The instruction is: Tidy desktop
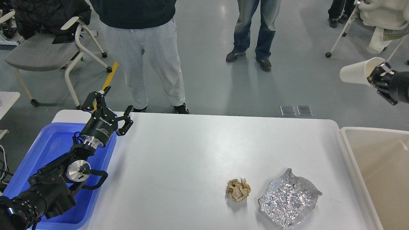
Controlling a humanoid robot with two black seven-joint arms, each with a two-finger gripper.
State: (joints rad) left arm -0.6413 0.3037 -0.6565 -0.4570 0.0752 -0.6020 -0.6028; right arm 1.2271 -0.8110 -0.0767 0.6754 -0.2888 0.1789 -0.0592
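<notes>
The white desktop (179, 166) fills the middle of the head view. On it, at the front right, lie a crumpled brown paper ball (238, 190) and a crinkled sheet of silver foil (288, 199). My left gripper (115, 103) is open and empty, raised over the desktop's far left corner beside the blue tray (48, 150). My right gripper (377, 75) is shut on a white paper cup (359, 71), held tipped on its side high above the beige tub (380, 159) at the right.
People (143, 48) stand just beyond the desktop's far edge. A grey chair (41, 51) stands at the back left. The blue tray sits at the desktop's left end and the beige tub at its right end.
</notes>
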